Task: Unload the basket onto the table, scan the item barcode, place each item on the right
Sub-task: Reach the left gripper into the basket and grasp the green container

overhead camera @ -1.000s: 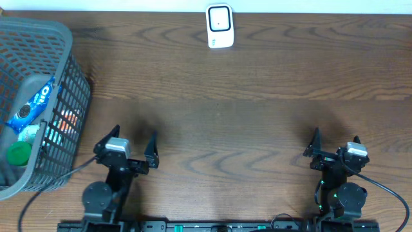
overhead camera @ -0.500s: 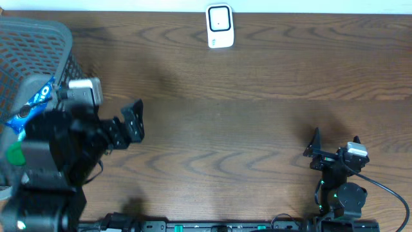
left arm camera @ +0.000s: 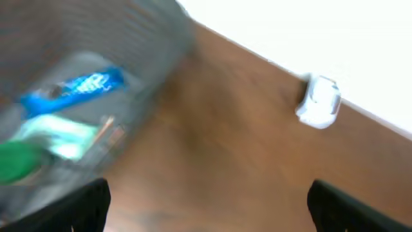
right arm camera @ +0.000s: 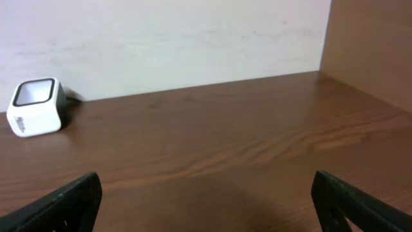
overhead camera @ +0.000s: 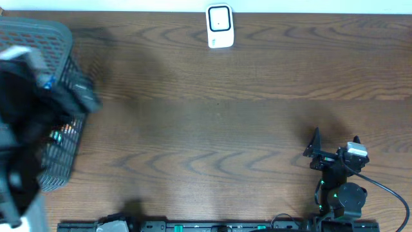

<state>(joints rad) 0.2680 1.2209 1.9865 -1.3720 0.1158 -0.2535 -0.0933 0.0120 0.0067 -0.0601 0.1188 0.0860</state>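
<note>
In the last second my left arm has swung up off its rest and out to the side. My left gripper now hangs above the basket, jaws wide and holding nothing. My wrist view is smeared by the motion, but I can make out a blue packet ahead of the gripper and to its left. A green-topped item lies nearer, also to the left. The scanner stands far ahead and to the right, at the back of the worktop.

My right gripper has not stirred. It sits low, jaws wide and empty, with the scanner well ahead to its left.

I judge this the reach into the basket. Nothing is picked yet, so the scan is far off.
</note>
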